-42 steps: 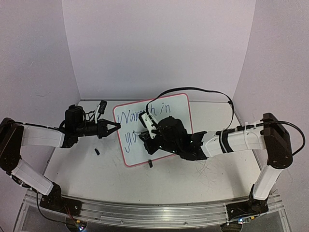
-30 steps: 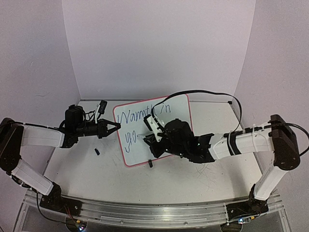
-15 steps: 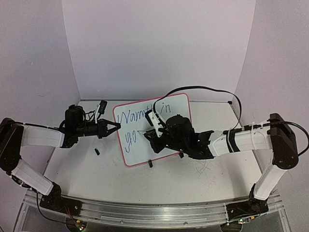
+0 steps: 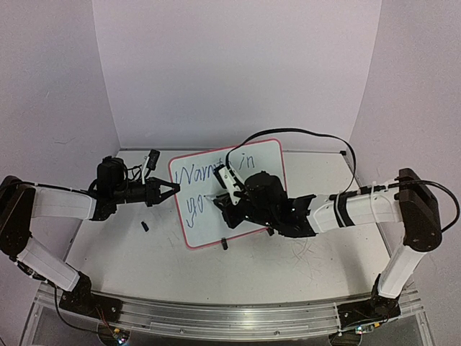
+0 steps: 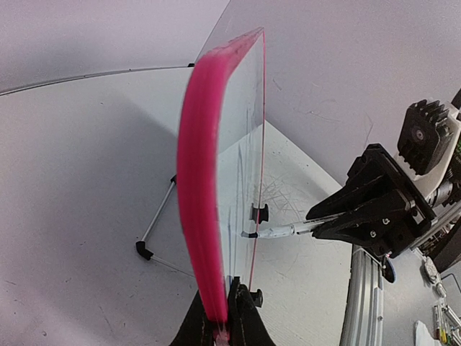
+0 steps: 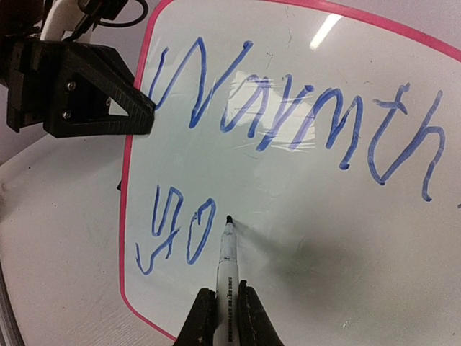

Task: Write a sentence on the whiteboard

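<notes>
Looking down from the top camera, the whiteboard (image 4: 198, 227) stands tilted on the table (image 4: 130, 252) between the two arms. The left gripper (image 4: 173, 189) is clamped on the board's left frame edge, and the right gripper (image 4: 220, 201) pinches a marker (image 4: 212, 196) over the board's face. From the left wrist, the board is seen edge-on, its pink frame nipped between the closed fingers at the bottom, with the marker tip touching the white face. From the right wrist, the sentence (image 6: 288, 115) reads "Warmth" above "yo" in blue. The marker tip rests just right of the "o", and the jaws squeeze its barrel.
</notes>
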`<state>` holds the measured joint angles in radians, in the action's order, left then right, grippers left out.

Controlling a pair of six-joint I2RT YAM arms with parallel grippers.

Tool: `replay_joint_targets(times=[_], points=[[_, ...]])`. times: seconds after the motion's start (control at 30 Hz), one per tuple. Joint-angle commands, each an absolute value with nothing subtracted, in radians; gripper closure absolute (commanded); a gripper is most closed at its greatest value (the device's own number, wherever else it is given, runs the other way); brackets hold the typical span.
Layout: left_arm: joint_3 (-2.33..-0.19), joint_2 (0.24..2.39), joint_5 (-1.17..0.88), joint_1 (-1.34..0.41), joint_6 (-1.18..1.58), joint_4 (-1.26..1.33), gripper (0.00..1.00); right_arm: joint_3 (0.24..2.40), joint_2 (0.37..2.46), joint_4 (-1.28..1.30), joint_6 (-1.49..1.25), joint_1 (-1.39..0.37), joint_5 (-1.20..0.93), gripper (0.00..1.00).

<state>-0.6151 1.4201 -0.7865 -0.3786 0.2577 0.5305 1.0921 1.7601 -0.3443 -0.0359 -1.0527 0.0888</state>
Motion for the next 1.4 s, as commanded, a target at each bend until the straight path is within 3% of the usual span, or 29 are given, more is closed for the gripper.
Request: replay_joint_targets(times=[0.0, 1.37], points=[[-0.631, 1.414, -0.723, -0.378, 0.178, 0.5, 1.0, 1.13, 1.775, -0.376, -0.029, -1.056, 0.116, 1.0], [-0.629, 1.408, -0.723, -0.377, 0.179, 0.499, 1.0, 1.029, 1.748, -0.336, -0.073, -1.082, 0.126, 1.0]])
